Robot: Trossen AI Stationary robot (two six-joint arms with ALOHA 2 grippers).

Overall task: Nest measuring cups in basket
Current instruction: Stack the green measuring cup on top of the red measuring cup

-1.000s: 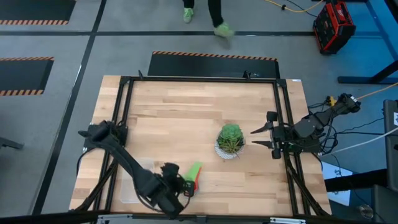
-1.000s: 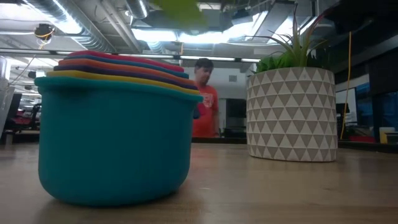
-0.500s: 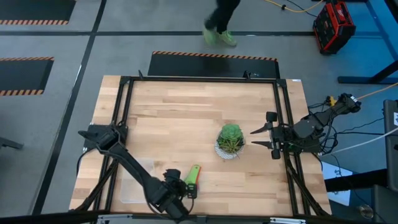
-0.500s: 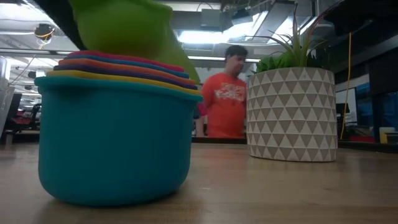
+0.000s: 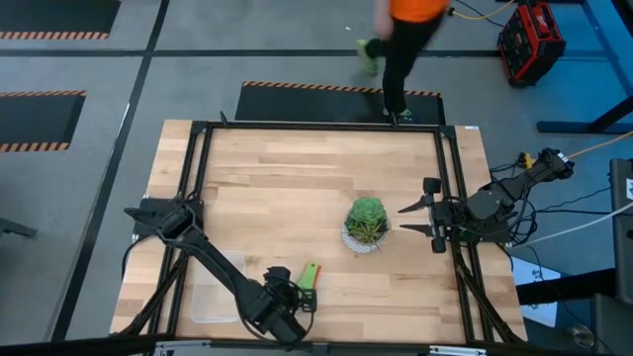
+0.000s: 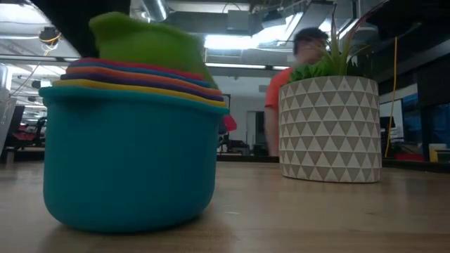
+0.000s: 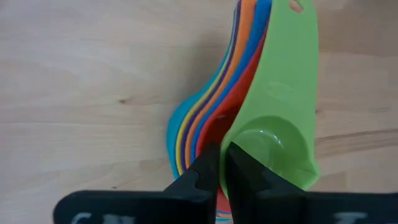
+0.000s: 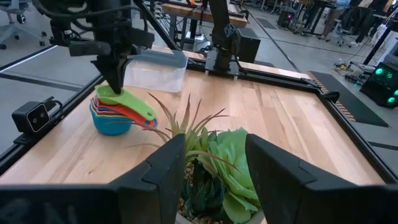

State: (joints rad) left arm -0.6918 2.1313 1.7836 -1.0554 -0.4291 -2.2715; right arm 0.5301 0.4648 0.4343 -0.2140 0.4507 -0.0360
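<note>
A stack of nested measuring cups (image 6: 130,161), teal outermost, stands by its base on the wooden table near the front edge. It is beside the clear basket (image 8: 155,70), not in it. A green measuring cup (image 7: 280,93) sits tilted in the top of the stack (image 7: 193,124), its handle pointing toward the table's far right. My left gripper (image 7: 222,163) comes down from above and is shut on this green cup (image 5: 309,274). My right gripper (image 5: 403,220) waits open at the right edge, level, facing the potted plant (image 5: 367,222). My left gripper pinches the green cup's bowl wall at the rim (image 7: 231,138), to one side of the handle, one finger inside the bowl and one outside. The fingers slant down from above. The cup is tilted, with its underside on the stack's inner cups (image 6: 140,70).
The plant in its white patterned pot (image 6: 330,126) stands right of the stack, toward the table's middle. The basket (image 5: 208,302) lies left of the stack, near the front left corner. A black frame rail (image 5: 198,129) rims the table. A person (image 5: 406,30) walks past beyond the far edge.
My left gripper has come down and a little toward the near edge with the green cup, rolling slightly. The cup has gone from above the stack to sitting tilted in its top. The person behind the table has walked toward the right.
</note>
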